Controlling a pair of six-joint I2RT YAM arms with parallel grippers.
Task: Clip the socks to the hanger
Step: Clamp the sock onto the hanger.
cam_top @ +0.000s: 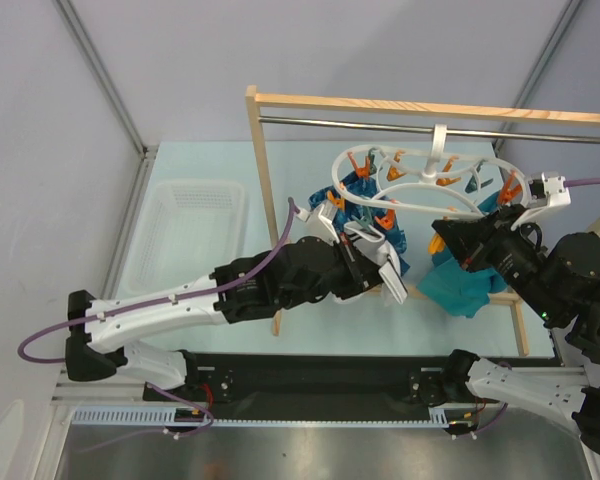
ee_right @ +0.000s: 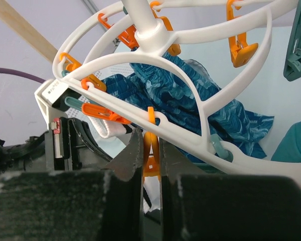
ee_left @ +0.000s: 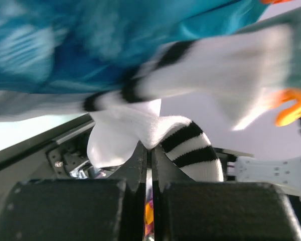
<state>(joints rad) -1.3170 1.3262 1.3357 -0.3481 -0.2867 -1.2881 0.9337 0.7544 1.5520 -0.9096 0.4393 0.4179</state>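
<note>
Inside clenched left gripper (ee_left: 148,150): white black-striped fabric sock (ee_left: 190,145); right gripper (ee_right: 150,143) pinches orange plastic clip (ee_right: 150,163) on white oval hanger (ee_right: 200,35).

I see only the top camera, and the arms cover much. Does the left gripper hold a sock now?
Observer: Yes, the left gripper is shut on a sock, pinching its white fabric.
Operator: And what does the right gripper do?
Observer: The right gripper is shut on an orange clip hanging from a ring of the hanger.
Operator: Is the other sock visible?
Observer: A second sock, blurred, shows above the held one.
</note>
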